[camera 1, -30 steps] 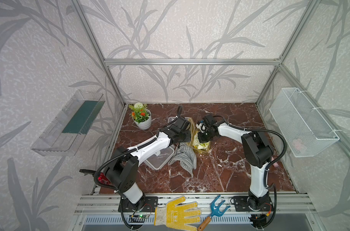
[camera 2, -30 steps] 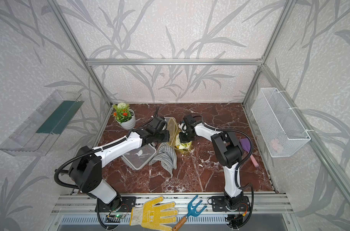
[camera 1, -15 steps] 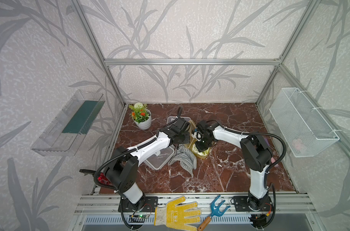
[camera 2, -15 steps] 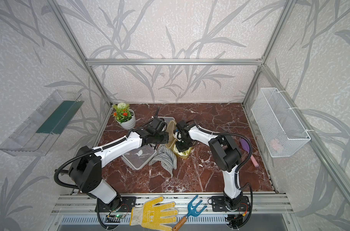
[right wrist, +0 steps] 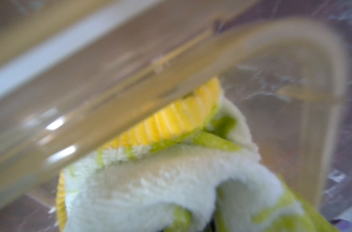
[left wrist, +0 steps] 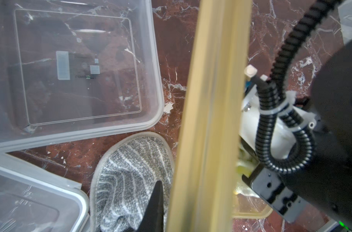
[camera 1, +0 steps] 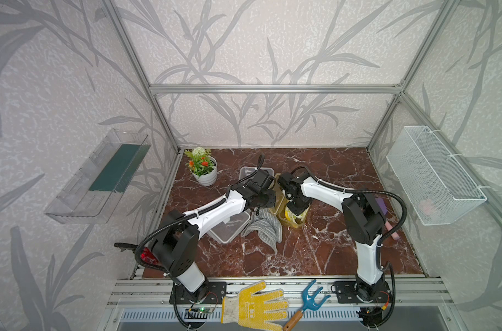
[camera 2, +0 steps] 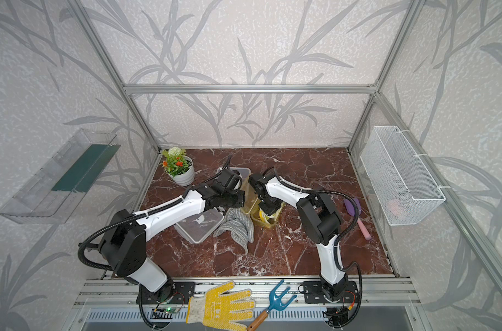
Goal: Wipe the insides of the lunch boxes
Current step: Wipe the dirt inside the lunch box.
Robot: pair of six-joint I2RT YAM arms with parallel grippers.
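Observation:
The small amber lunch box (camera 1: 296,224) (camera 2: 272,222) lies open mid-table. Its amber lid (camera 1: 276,197) (left wrist: 209,120) stands on edge beside it, and my left gripper (camera 1: 268,198) (camera 2: 239,199) is shut on that lid; one black finger (left wrist: 156,202) shows against it. My right gripper (camera 1: 297,210) (camera 2: 268,210) reaches down into the amber box, shut on a white, yellow and green cloth (right wrist: 171,180) that hides its jaws. The larger clear lunch box (camera 1: 228,229) (left wrist: 30,200) sits open to the left, its lid (camera 1: 248,172) (left wrist: 76,66) flat in front of it.
A grey striped cloth (camera 1: 262,229) (left wrist: 127,180) lies between the clear lid and the amber box. A flower pot (camera 1: 204,172) stands back left; a purple and pink brush (camera 2: 356,215) lies far right. Wire basket (camera 1: 433,177) and clear tray (camera 1: 100,177) hang on the walls. A glove (camera 1: 252,306) and fork (camera 1: 310,301) rest on the front rail.
My right gripper has come forward with the cloth, inside the amber box. The left arm has hardly moved and keeps the lid upright.

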